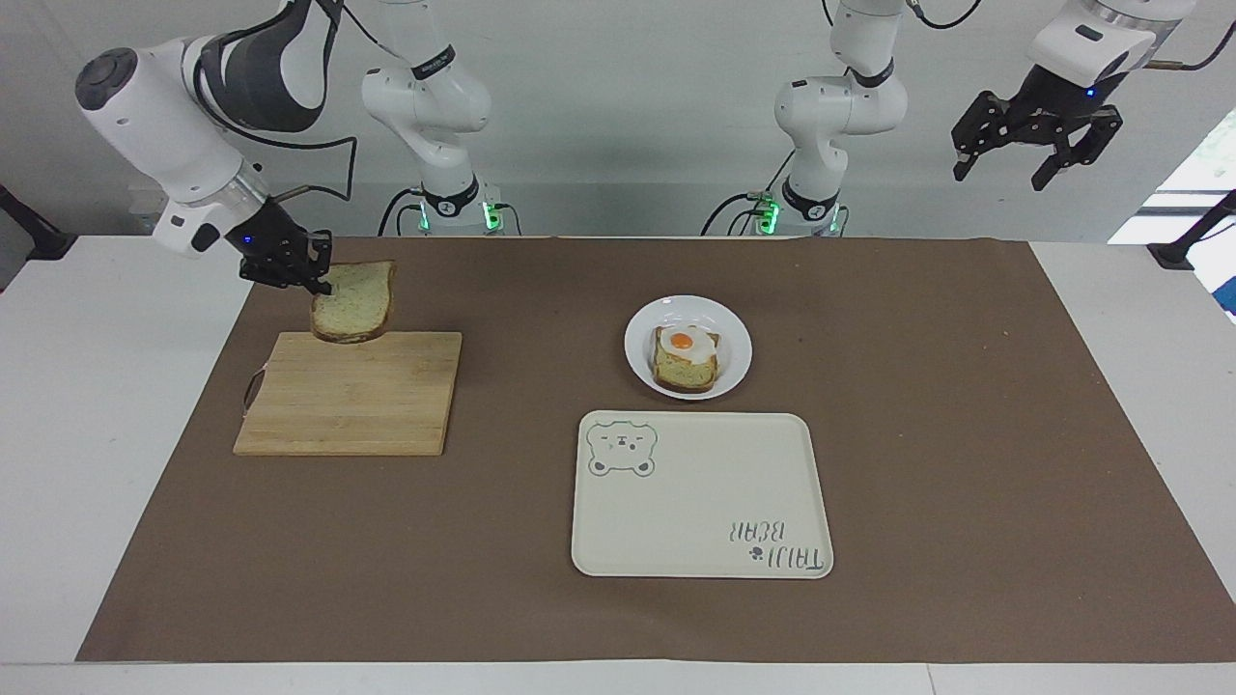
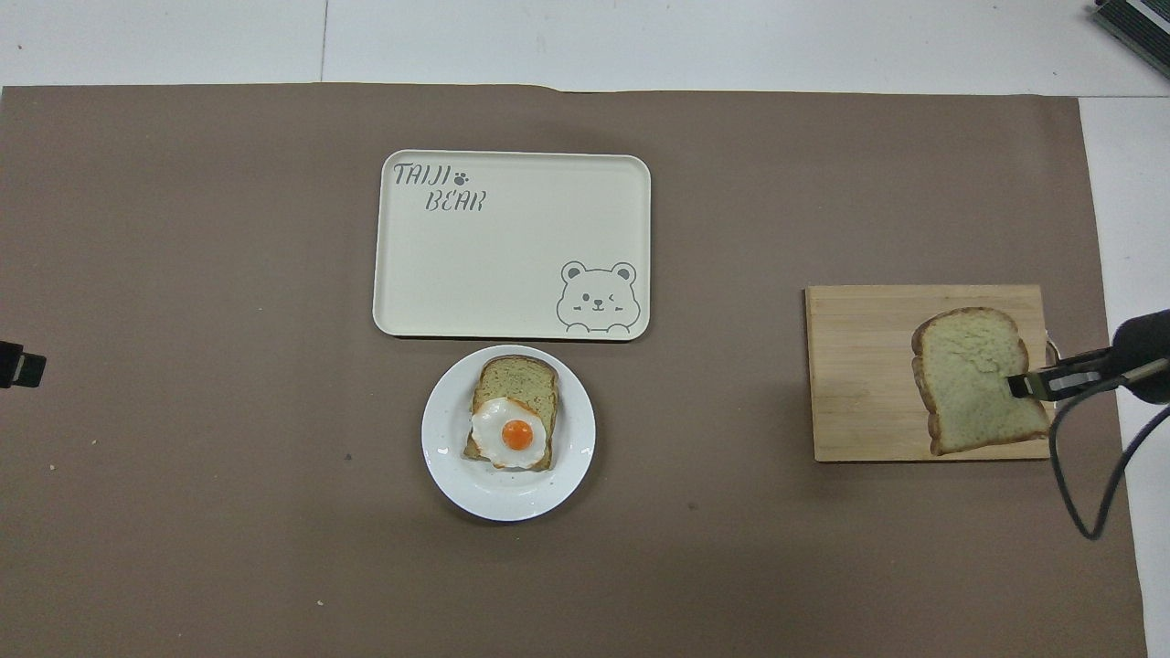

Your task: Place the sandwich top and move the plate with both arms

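My right gripper [image 1: 317, 280] [image 2: 1022, 385] is shut on one edge of the sandwich top [image 1: 353, 299] [image 2: 976, 379], a pale speckled bread slice with a brown crust. The slice hangs in the air over the wooden cutting board [image 1: 352, 394] [image 2: 868, 375]. The small white plate [image 1: 734, 333] [image 2: 452, 475] sits mid-table and carries a bread slice with a fried egg [image 1: 686, 357] [image 2: 512, 425]. My left gripper [image 1: 1038, 159] waits open, raised high over the left arm's end of the table; only a dark tip of it [image 2: 18, 364] shows in the overhead view.
A cream rectangular tray with a bear print [image 1: 702, 494] [image 2: 512, 245] lies beside the plate, farther from the robots. A brown mat [image 1: 966, 434] covers most of the table. A cable [image 2: 1088, 493] hangs from the right wrist.
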Robot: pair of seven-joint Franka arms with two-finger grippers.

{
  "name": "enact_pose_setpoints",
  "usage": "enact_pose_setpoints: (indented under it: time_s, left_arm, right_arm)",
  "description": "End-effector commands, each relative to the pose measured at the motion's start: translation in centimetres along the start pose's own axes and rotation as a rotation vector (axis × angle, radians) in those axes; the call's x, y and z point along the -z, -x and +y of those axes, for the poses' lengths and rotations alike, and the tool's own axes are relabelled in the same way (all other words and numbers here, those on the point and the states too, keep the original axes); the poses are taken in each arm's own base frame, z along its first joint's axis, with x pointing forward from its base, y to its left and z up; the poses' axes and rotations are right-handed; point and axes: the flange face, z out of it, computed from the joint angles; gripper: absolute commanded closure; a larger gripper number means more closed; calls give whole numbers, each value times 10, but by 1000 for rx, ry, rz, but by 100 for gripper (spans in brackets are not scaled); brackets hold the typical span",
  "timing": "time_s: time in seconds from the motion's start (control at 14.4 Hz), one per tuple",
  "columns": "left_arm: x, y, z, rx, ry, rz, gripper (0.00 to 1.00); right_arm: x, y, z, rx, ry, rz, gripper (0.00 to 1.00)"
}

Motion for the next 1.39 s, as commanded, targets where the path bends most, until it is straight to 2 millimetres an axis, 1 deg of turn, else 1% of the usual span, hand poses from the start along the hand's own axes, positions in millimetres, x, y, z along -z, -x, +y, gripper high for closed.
enact_pose_setpoints:
  time_s: [0.0, 0.21, 0.42, 0.56, 0.63, 0.7, 0.77, 0.9, 1.04, 1.18, 1.25, 1.32]
  left_arm:
    - [0, 7, -1, 8, 10, 3, 0]
    - [0, 7, -1, 10, 10, 3, 0]
    - [0, 7, -1, 10, 10, 3, 0]
    - [0, 7, -1, 10, 10, 3, 0]
    - [0, 7, -1, 10, 10, 3, 0]
    - [0, 7, -1, 10, 10, 3, 0]
    - [0, 7, -1, 10, 10, 3, 0]
    - [0, 7, -1, 8, 10, 3, 0]
    - [0, 8, -1, 8, 10, 0, 0]
    - [0, 7, -1, 8, 10, 3, 0]
    - [0, 7, -1, 8, 10, 3, 0]
    - [0, 7, -1, 10, 10, 3, 0]
  right_arm:
    - [-6, -5, -44, -61, 24, -41, 100]
    - [-14, -13, -86, -70, 30, -59, 100]
    - [-21, -19, -131, 2, 49, -62, 100]
    - [-26, -22, -149, 8, 38, -60, 100]
    - [-30, -23, -163, 14, 13, -62, 100]
    - [-37, -26, -185, 26, 9, -57, 100]
    - [-42, -29, -203, 4, 15, -41, 100]
    - [-59, -35, -252, -37, 18, -11, 100]
    - [-78, -41, -287, -58, 9, 9, 100]
    - [-92, -46, -312, -77, -3, 30, 100]
    - [-97, -47, -321, -98, -9, 42, 100]
    - [-101, -49, -327, -114, -18, 51, 100]
